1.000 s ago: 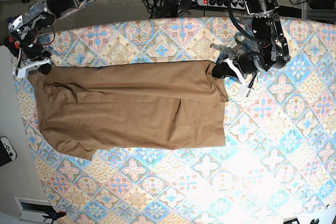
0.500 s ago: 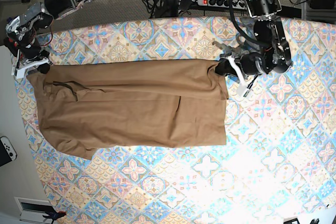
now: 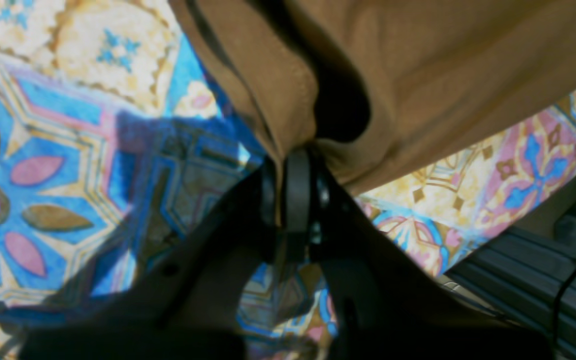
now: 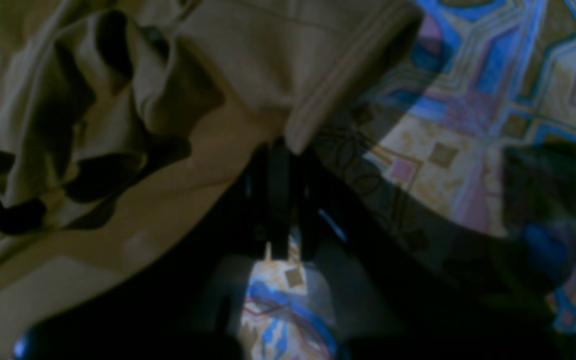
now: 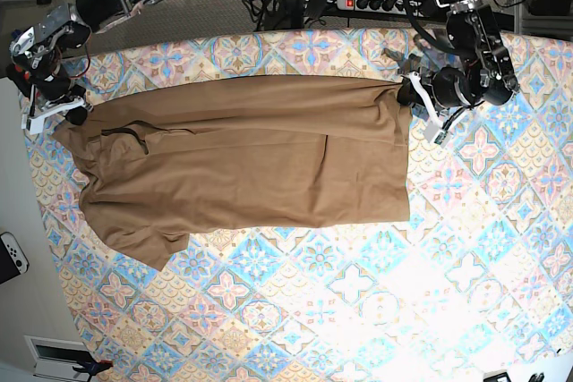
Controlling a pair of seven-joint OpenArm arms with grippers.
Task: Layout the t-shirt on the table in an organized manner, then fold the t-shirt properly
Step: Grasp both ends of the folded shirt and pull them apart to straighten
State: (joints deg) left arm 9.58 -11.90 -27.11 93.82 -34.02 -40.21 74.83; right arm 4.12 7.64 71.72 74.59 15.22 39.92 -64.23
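- We see one counter (image 5: 376,301), wide, under a pastel tile-patterned cloth of blue, pink and cream.
- One tan-brown t-shirt (image 5: 242,163) lies spread across the counter's far half, stretched between the two arms; a sleeve sticks out at its lower corner on the base view's left.
- We count two arms, one at each far corner of the t-shirt.
- The left end effector (image 5: 410,93), on the base view's right, is closed tight on the t-shirt's corner; the left wrist view shows cloth pinched between its black fingers (image 3: 295,195).
- The right end effector (image 5: 73,116) is likewise clamped on the opposite corner, beside a ribbed hem (image 4: 348,75).
- One power strip (image 5: 376,4) lies beyond the counter.
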